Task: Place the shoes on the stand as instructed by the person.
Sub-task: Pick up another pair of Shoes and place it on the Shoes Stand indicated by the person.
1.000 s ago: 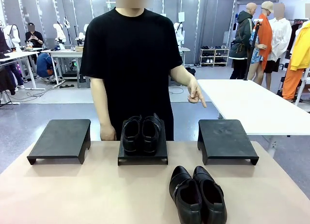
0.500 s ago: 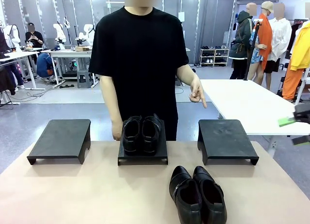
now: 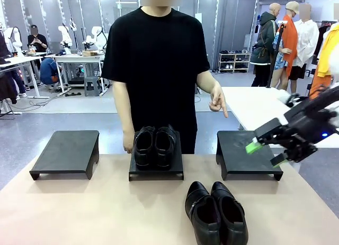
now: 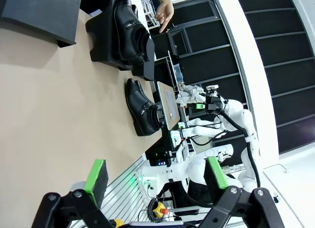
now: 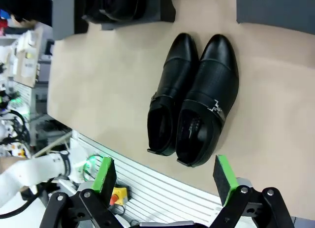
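Note:
The chunkier round-toed pair of shoes (image 3: 154, 146) sits on the middle stand (image 3: 156, 172). The slimmer pair (image 3: 216, 212) lies on the table in front of it, toes pointing away from me; it also lies below my right gripper (image 5: 164, 176) as the slimmer pair (image 5: 194, 97). The person (image 3: 156, 65) stands behind the table, one hand (image 3: 217, 103) pointing a finger down toward the right stand (image 3: 238, 144). My right gripper (image 3: 266, 153) hovers open over that stand's right part. My left gripper (image 4: 155, 174) is open and holds nothing, far from the shoes (image 4: 142, 107).
A third black stand (image 3: 66, 152) sits bare at the far left of the tan table (image 3: 79, 213). A white table (image 3: 275, 115) stands behind on the right. Other people and workbenches fill the room farther back.
My right arm has come in from the right edge and moved left over the right stand. The person has shifted slightly right and kept the pointing hand at about the same height.

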